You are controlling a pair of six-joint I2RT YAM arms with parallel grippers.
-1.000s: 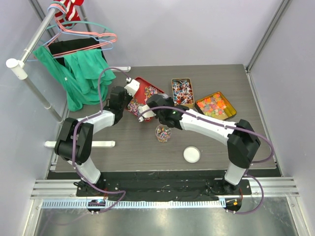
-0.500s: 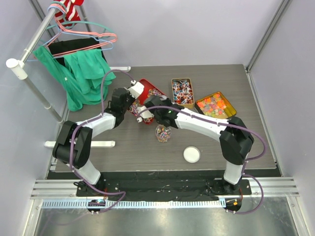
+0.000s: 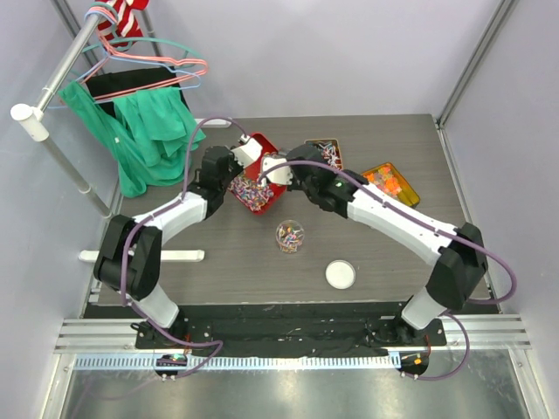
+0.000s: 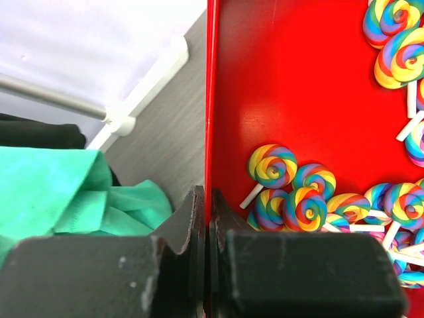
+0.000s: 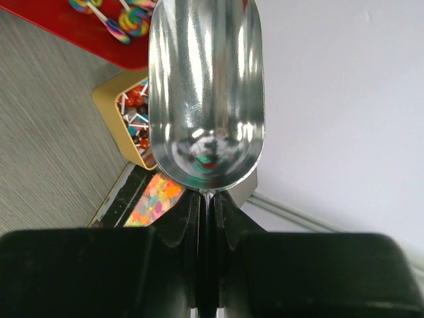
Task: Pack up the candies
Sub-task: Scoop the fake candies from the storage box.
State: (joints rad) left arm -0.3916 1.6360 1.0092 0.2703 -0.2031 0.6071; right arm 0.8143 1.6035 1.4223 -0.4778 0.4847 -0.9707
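A red tray (image 4: 298,99) is pinched by its thin side wall in the left pincer (image 4: 207,199), whose jaws are closed tight on the rim, and appears from above to be held tipped over the far side of the desk (image 3: 218,262). The candies (image 4: 305,205), seen close up as small rainbow swirls on white sticks, are heaped toward one end of the tray. More of them are already gathered in a small clear jar (image 3: 289,236) near the middle of the desk, with its lid (image 3: 340,274) laid apart, nearer the arms.

A metal scoop (image 5: 205,86) is carried by the right pincer (image 5: 207,199), clamped on the stub of its handle. The bowl is seen empty and is raised near the tray. A yellow tray (image 5: 109,99) of red-and-blue sweets lies beyond it.

The candies are judged light, hard and slick. The sticks are likely to snag on one another, so single pieces would be poorly served by a pinch. They are better taken as a loose heap by the scoop, pushed in low along the tray floor where the pile lies deepest. The tray is judged stiff but thin-walled, and is best gripped at the rim, as it is here. A full scoop would need to be kept level, since so light a load could slide off the smooth metal.
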